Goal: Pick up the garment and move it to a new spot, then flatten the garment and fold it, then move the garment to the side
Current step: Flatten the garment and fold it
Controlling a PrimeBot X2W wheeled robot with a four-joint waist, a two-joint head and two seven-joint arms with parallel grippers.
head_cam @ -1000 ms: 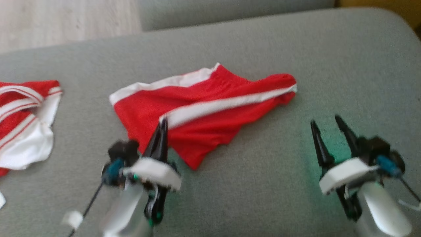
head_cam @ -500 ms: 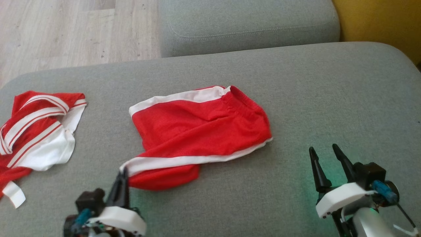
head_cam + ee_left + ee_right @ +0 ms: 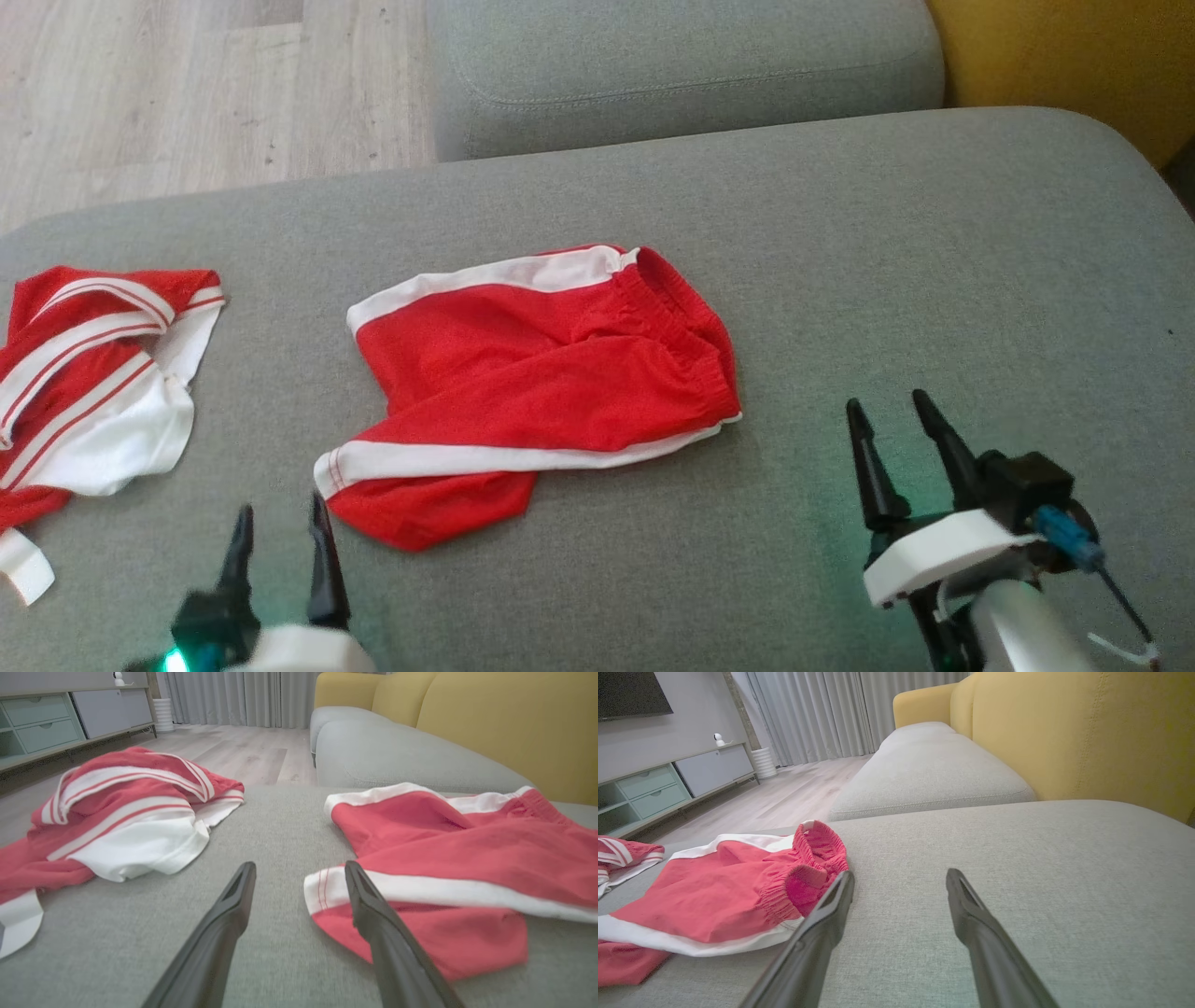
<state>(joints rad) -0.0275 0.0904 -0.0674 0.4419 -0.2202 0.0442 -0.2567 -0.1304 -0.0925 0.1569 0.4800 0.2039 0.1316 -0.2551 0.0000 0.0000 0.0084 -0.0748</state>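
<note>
The left claw is hanging open and empty, low over the grey cushion. Its inner finger is sitting just beside the white-banded hem corner of the red shorts. The right claw is likewise standing open and holding nothing, near the shorts' elastic waistband but apart from it. The shorts are lying folded over and rumpled at the middle of the cushion, waistband pointing towards the right claw. A red-and-white top is lying crumpled at the cushion's left edge, well apart. Wooden floor and a yellow backrest are showing beyond.
</note>
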